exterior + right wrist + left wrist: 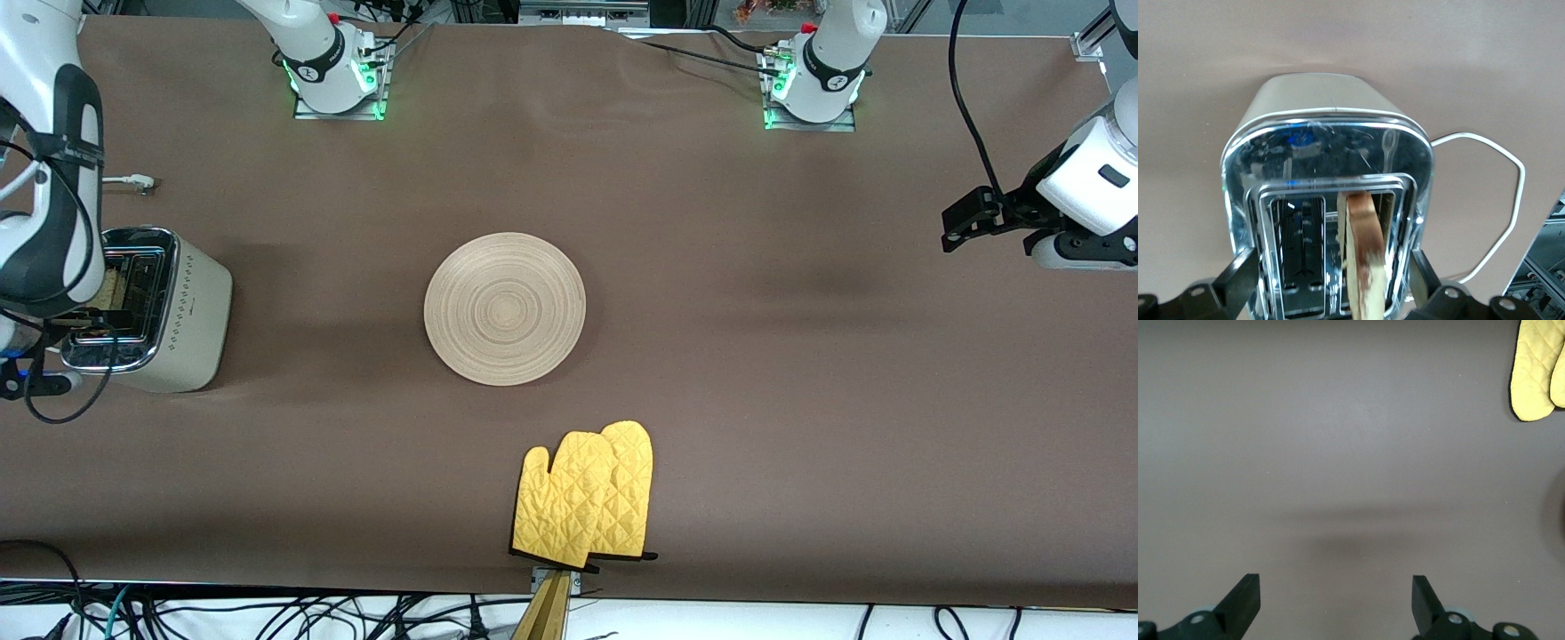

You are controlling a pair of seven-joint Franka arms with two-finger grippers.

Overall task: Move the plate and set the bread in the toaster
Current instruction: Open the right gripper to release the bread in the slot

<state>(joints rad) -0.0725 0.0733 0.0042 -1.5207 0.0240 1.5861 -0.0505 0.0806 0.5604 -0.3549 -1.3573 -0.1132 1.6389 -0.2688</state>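
The cream-white toaster stands at the right arm's end of the table. The bread stands upright in one of its slots, its crust sticking out above the chrome top. In the right wrist view the bread is in the toaster, apart from both fingers. My right gripper hangs just over the toaster, open, its fingers wide on either side of the slots. The plate lies empty at the table's middle. My left gripper waits open over bare table at the left arm's end.
A pair of yellow oven mitts lies nearer to the front camera than the plate, at the table's edge, and shows in the left wrist view. The toaster's white cord loops on the cloth beside it.
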